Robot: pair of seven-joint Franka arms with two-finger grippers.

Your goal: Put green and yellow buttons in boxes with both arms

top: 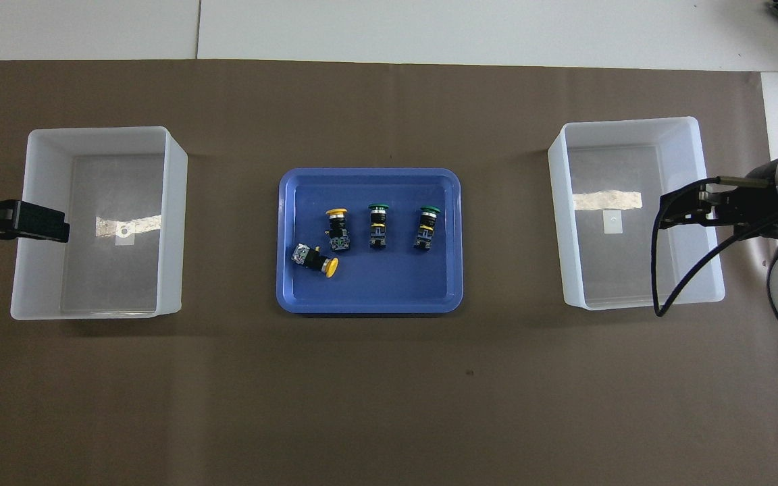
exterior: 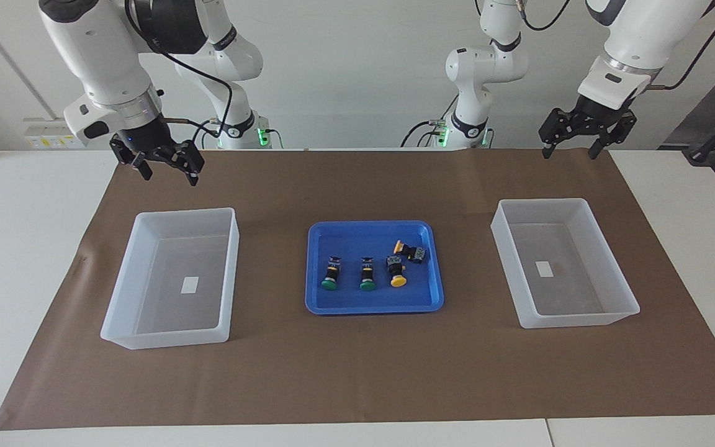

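- The left tool (exterior: 571, 152) hangs in the air with its fingers wide and holds nothing. It is up over the brown paper at the left arm's end of the tabletop (exterior: 22, 248)
- The right tool (exterior: 165, 169) is wide too and holds nothing. It hangs at the right arm's end
- No button is picked up yet, so I think the first grab is the job now
- To do it well, each tool should come straight down over one button and pinch the dark body, not the round cap, which could slip
- The two yellow buttons (top: 328, 246) lie close together, so take care not to bump one while lifting the other
- The two green buttons (top: 402, 226) lie side by side with a small gap between them
- All four buttons lie in the blue tray (top: 369, 304) in the middle
- Each button has a black and silver body and a round cap
- The two white boxes (top: 98, 138) are empty, one at each end of the tray
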